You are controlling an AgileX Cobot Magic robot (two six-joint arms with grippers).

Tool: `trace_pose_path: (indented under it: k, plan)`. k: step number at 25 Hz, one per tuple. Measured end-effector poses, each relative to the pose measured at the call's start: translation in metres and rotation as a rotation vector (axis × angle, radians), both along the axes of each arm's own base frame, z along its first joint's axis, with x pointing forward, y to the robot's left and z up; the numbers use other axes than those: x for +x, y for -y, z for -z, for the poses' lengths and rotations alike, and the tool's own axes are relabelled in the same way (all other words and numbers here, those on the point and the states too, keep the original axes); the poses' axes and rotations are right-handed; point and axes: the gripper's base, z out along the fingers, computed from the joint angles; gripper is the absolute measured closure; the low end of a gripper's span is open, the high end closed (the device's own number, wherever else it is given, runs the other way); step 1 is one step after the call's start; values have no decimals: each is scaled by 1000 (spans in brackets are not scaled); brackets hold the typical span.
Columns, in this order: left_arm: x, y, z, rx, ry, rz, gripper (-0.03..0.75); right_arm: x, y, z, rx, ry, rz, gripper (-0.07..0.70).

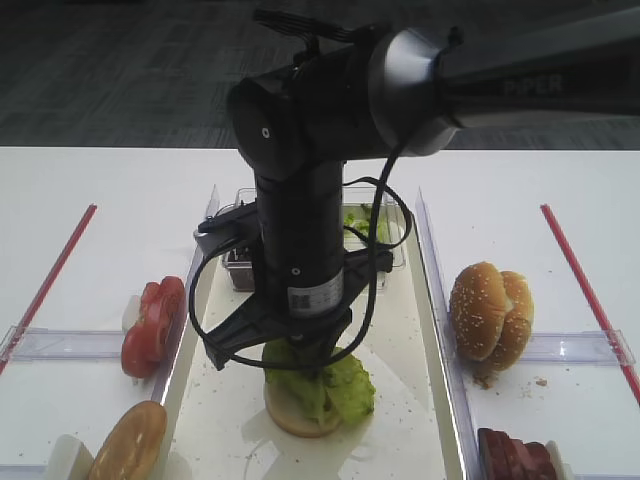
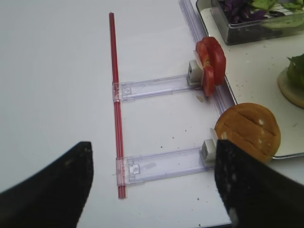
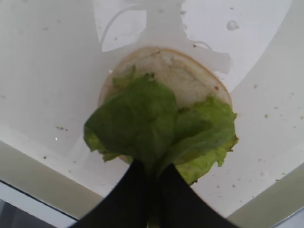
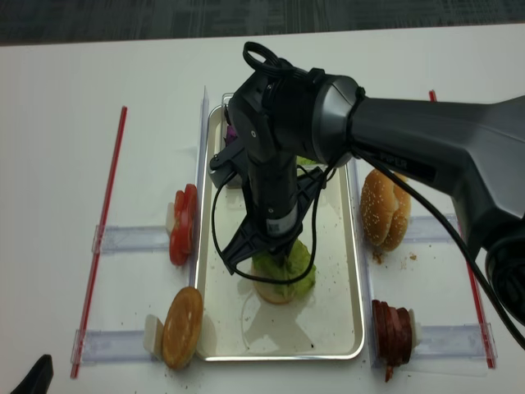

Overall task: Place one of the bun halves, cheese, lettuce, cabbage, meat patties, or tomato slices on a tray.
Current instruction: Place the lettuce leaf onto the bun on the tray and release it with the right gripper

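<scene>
Nearest edge of the worktop: a golden bun slice stands on edge in a clear holder at the left, just outside the tray; at the right, the meat patties, dark reddish-brown, stand in a row in their own holder.

Left pincer: seen mainly from its own wrist view, its two dark fingers spread well apart with nothing between them, hanging over bare worktop beside a red strip.

Middle of the tray: a flat pale bun half lies on the cream surface, with the lettuce draped on top of it. The right pincer reaches straight down over it, fingers closed on the far part of the lettuce, the green leaf squeezed between them.

Further back, left: the tomato slices, bright red, stand on edge against the tray's outer rim. Right: sesame-seeded bun halves lean together in a holder.

Far end of the tray: a small clear plastic box holding green leaves and the cabbage, dark purple shreds, largely hidden behind the right arm.
</scene>
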Motion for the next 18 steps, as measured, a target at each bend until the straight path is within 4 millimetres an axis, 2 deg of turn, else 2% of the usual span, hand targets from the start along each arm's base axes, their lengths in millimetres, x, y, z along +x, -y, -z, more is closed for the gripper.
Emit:
trace_pose_path:
  k: [6,18]
  plan:
    - [0,0,0,0,0,0,223,-4,-3,-1,37,-46,-12,568]
    - [0,0,0,0,0,0,224,-3,-3,-1,36,-32,-17,568]
